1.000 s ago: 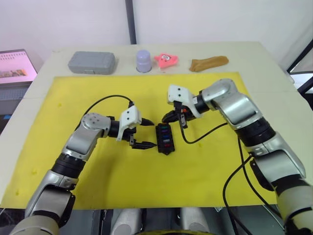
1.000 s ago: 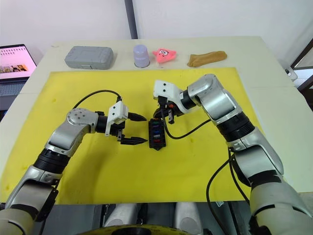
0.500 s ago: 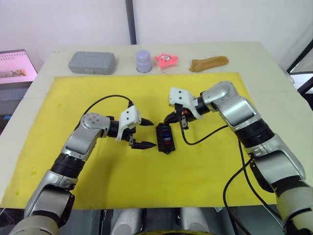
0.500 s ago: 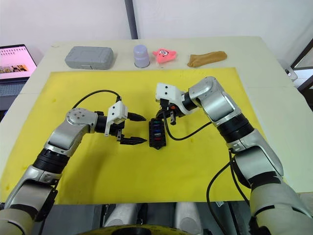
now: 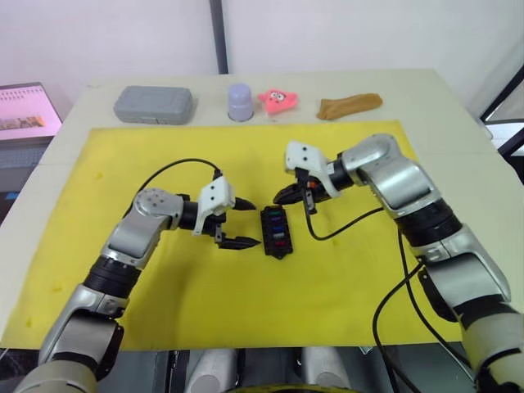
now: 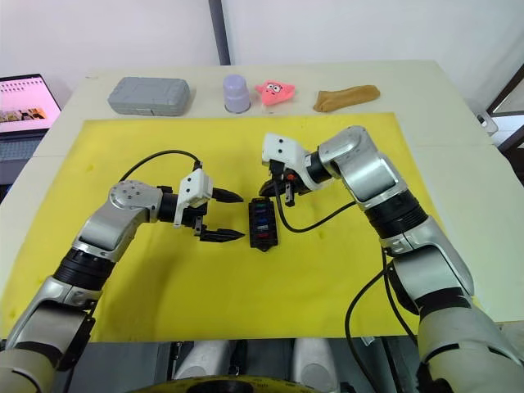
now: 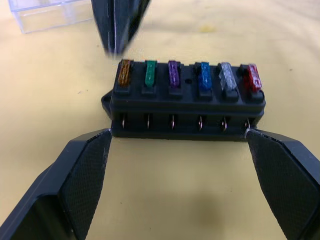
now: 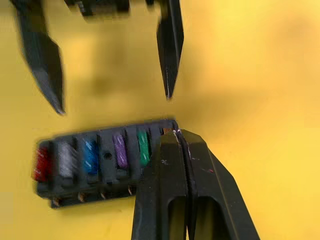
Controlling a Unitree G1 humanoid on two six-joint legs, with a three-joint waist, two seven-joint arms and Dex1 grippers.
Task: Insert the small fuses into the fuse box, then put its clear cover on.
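The black fuse box [image 5: 276, 232] lies on the yellow mat [image 5: 164, 286], between my two grippers. Several small fuses [image 7: 174, 73] stand in one row of it: amber, green, purple, blue, grey and red. My left gripper [image 5: 250, 223] is open just left of the box, one finger on each side of its long face. My right gripper [image 5: 279, 196] is shut, and its tip hovers at the box's far end over the amber fuse [image 7: 124, 73]. The clear cover [image 7: 50, 12] lies on the mat beyond the box in the left wrist view.
Along the table's far edge sit a grey case [image 5: 153, 104], a lilac cup [image 5: 240, 101], a pink toy [image 5: 278, 100] and a brown cloth-like item [image 5: 350, 106]. A laptop screen [image 5: 29, 108] stands at the left. Black cables trail from both wrists.
My right gripper has shifted slightly to the right near the box's far end. The left gripper and the fuse box have stayed put.
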